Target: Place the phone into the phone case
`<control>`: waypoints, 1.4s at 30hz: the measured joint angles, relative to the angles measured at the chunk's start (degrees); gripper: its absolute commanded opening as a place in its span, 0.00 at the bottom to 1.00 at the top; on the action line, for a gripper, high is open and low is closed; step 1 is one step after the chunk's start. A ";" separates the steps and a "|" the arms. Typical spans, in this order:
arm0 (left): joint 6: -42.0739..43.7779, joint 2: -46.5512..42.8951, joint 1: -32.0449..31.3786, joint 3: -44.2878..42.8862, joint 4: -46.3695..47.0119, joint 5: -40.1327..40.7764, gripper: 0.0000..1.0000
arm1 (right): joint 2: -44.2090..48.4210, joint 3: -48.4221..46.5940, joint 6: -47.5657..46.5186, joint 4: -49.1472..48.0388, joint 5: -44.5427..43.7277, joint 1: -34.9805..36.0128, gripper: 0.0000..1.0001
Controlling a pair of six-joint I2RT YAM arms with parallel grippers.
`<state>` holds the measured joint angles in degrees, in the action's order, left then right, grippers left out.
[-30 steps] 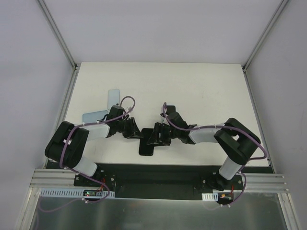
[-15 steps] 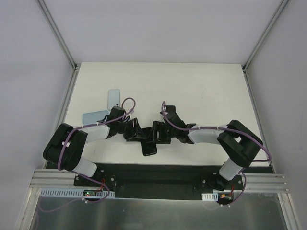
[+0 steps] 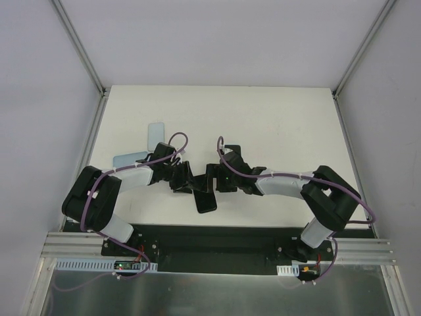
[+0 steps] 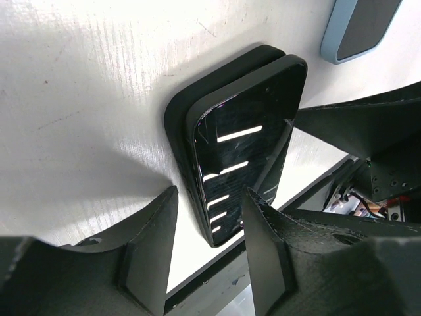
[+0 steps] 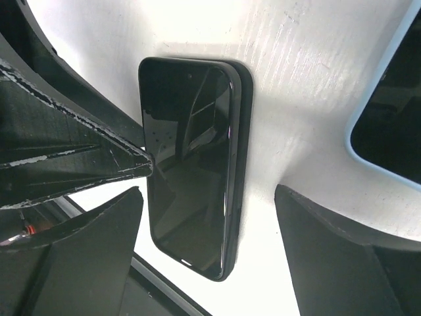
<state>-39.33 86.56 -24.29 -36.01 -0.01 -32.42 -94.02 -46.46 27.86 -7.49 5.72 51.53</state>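
Near the front edge of the white bench (image 3: 276,125), between both claws: a slim black rectangular phone (image 4: 237,171) lying face up on a black rounded-corner phone case (image 4: 175,128); glossy glass face, mirroring bright bars of light; sits slightly offset, leaving a strip of case rim showing along one long side; left claw (image 4: 210,197) partly spread at the phone's left long edge, not clamped on it; right claw (image 5: 205,201) wide apart, clear of both long edges, gripping nothing; further left, two pale blue rectangular slabs (image 3: 156,135).
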 measured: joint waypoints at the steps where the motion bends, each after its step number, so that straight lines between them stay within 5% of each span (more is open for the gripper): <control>1: 0.15 0.00 0.00 0.00 -0.15 0.07 0.42 | 0.00 -0.15 -0.44 0.37 -0.17 -0.02 0.84; 22: 0.31 1.46 0.92 1.60 3.06 -2.75 0.13 | -3.76 -2.99 -1.88 -2.40 7.37 -1.42 0.85; 42: -4.59 1.90 3.04 6.69 12.66 -7.91 0.11 | -4.52 6.93 9.07 -22.40 21.40 -8.66 0.79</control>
<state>-43.92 88.47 -21.26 -29.32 12.64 -40.34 -98.54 -39.53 36.93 -29.89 27.11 42.87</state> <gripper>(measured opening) 0.126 0.817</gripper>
